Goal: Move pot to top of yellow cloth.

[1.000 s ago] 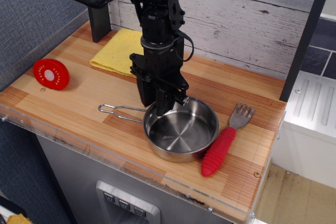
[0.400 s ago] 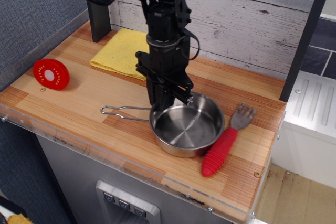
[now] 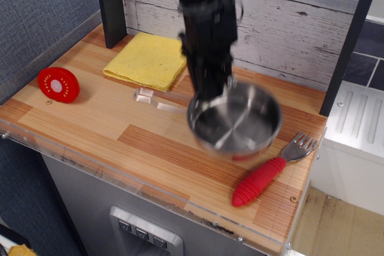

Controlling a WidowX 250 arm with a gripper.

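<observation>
The shiny steel pot (image 3: pixel 237 123) hangs blurred above the counter, lifted off the wood. Its wire handle (image 3: pixel 155 100) points left toward the cloth. My gripper (image 3: pixel 209 95) is shut on the pot's left rim, with the black arm rising above it. The yellow cloth (image 3: pixel 148 59) lies flat at the back left of the counter, up and to the left of the pot, with nothing on it.
A red-handled fork (image 3: pixel 270 172) lies at the front right, clear of the pot. A round red disc (image 3: pixel 58 84) sits at the left edge. A dark post (image 3: pixel 110 5) stands behind the cloth. The wooden counter (image 3: pixel 120 142) ends at a clear front lip.
The pot has been lifted off the counter and carried up and to the right. The fork has shifted and turned. The arm has risen with the pot.
</observation>
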